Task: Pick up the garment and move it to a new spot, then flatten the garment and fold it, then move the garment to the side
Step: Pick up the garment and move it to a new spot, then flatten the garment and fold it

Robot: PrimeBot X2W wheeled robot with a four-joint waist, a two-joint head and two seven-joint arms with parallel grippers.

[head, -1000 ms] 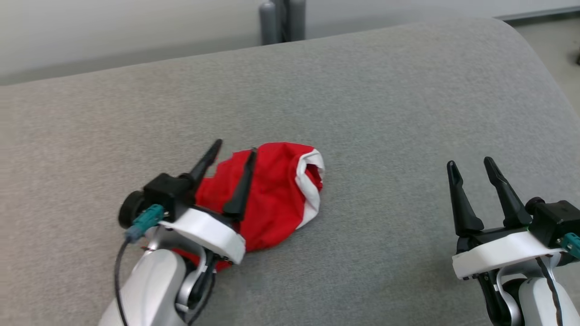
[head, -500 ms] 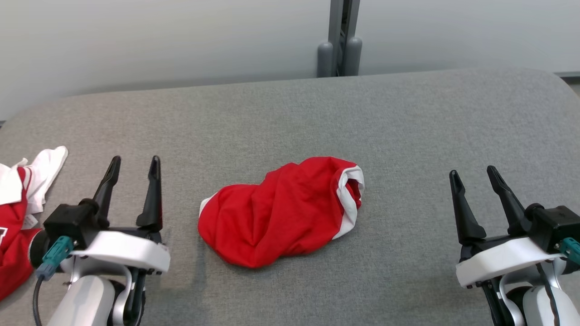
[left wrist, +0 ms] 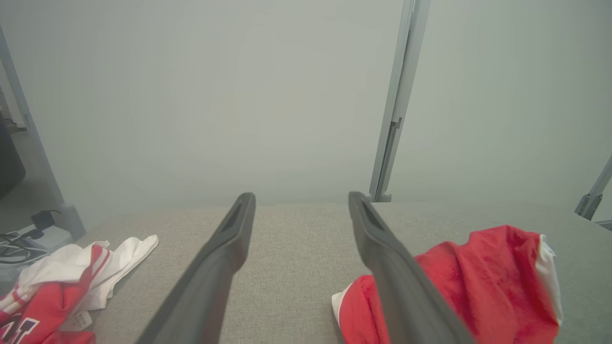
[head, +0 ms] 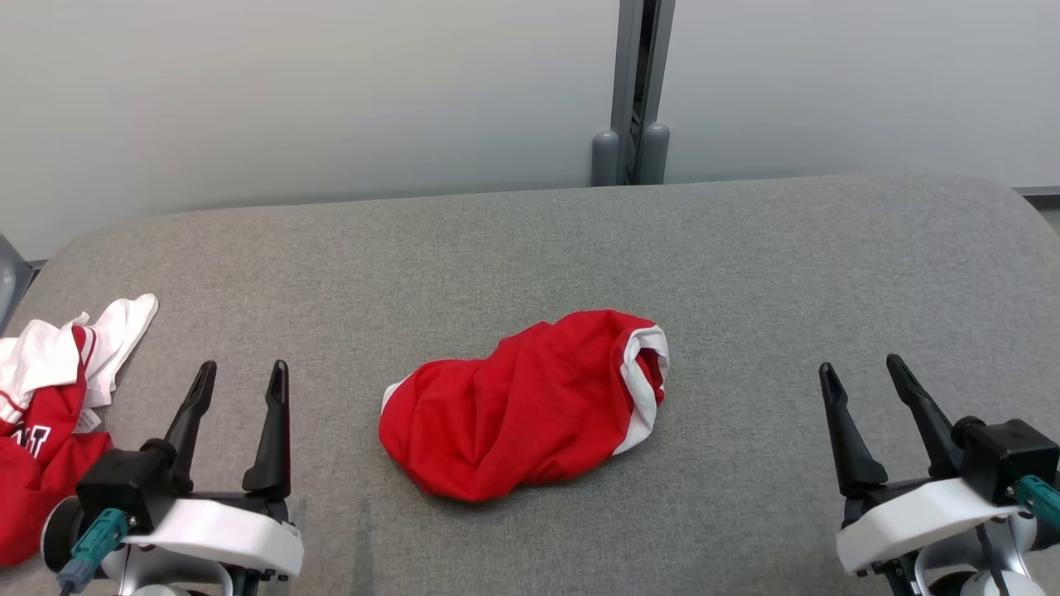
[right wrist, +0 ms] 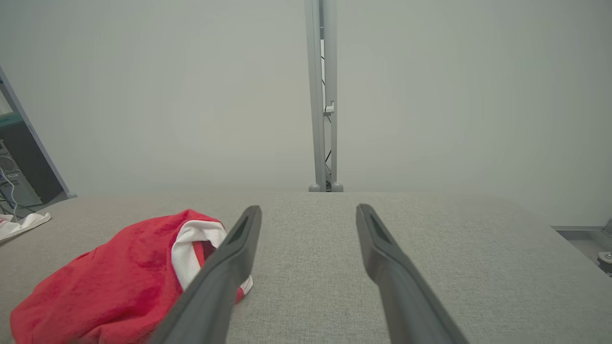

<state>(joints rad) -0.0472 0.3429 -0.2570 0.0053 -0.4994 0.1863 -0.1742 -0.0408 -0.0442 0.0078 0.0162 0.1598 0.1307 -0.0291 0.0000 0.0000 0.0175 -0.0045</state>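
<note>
The garment [head: 522,406] is a crumpled red heap with a white-trimmed opening on its right end, lying mid-table on the grey table [head: 745,265]. My left gripper [head: 243,370] stands open at the lower left, well apart from the cloth, with nothing between its fingers. My right gripper [head: 860,367] stands open at the lower right, also empty. The left wrist view has the garment [left wrist: 468,282] to the right of the open left gripper [left wrist: 301,197]. The right wrist view has the garment [right wrist: 119,282] to the left of the open right gripper [right wrist: 309,208].
A second red and white garment [head: 50,397] lies bunched at the table's far left edge, seen too in the left wrist view [left wrist: 62,277]. A grey post [head: 638,83] stands against the pale wall behind the table. Bare grey surface surrounds the heap.
The head camera has lifted and turned, shifting the whole picture. My left gripper has drawn back from over the garment to the left. The garment lies free; the right gripper keeps its stance.
</note>
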